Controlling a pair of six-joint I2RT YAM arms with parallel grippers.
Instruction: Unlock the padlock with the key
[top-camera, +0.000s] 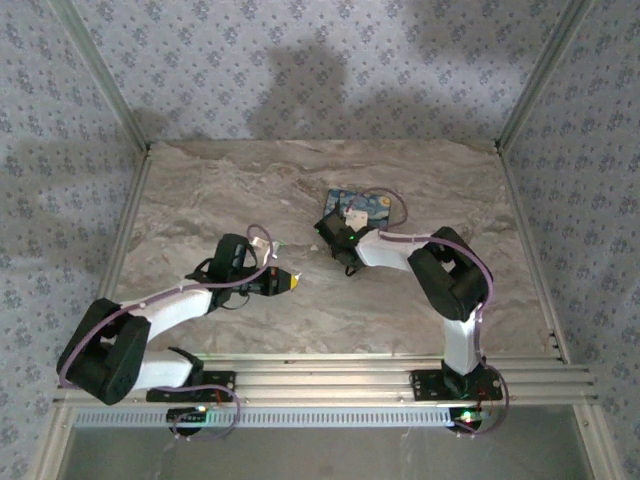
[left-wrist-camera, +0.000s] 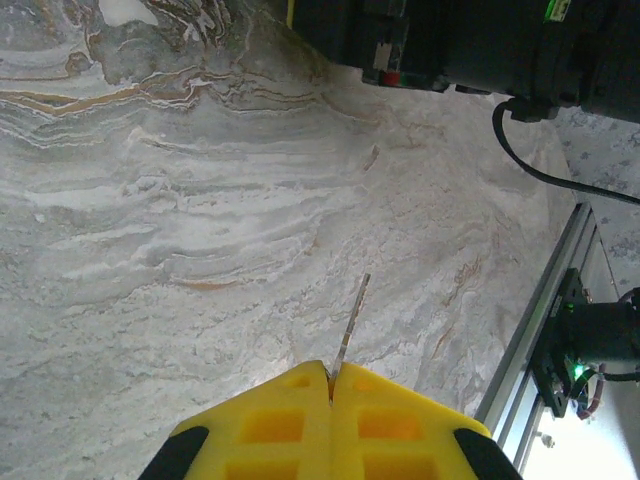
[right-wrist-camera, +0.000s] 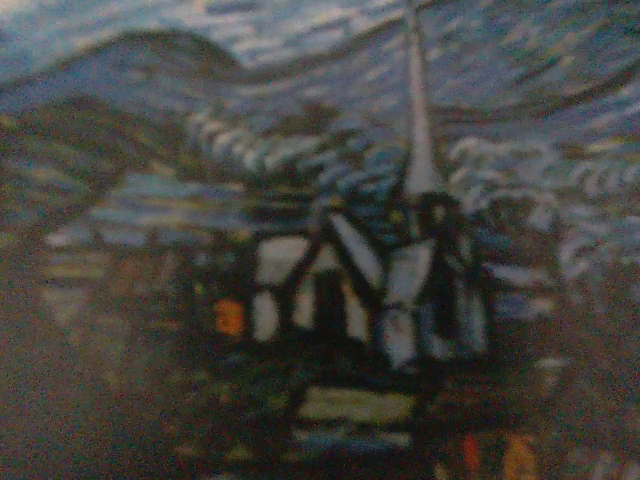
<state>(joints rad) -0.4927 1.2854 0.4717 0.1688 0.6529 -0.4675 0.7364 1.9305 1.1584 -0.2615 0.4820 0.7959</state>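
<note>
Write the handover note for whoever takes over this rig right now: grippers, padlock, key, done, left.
Grippers: the left gripper is shut on the key, whose blade sticks out in front of it. The right gripper sits right against the padlock; whether its jaws are closed on it cannot be told.
Things: the padlock lies on the table, slightly right of centre, apart from the key.
Done: key picked up.
Left: steady the padlock, bring the key to the keyhole, insert, turn, open it.

Key (left-wrist-camera: 350, 320) in left gripper (left-wrist-camera: 330, 378), padlock (top-camera: 372, 204) farther right
</note>
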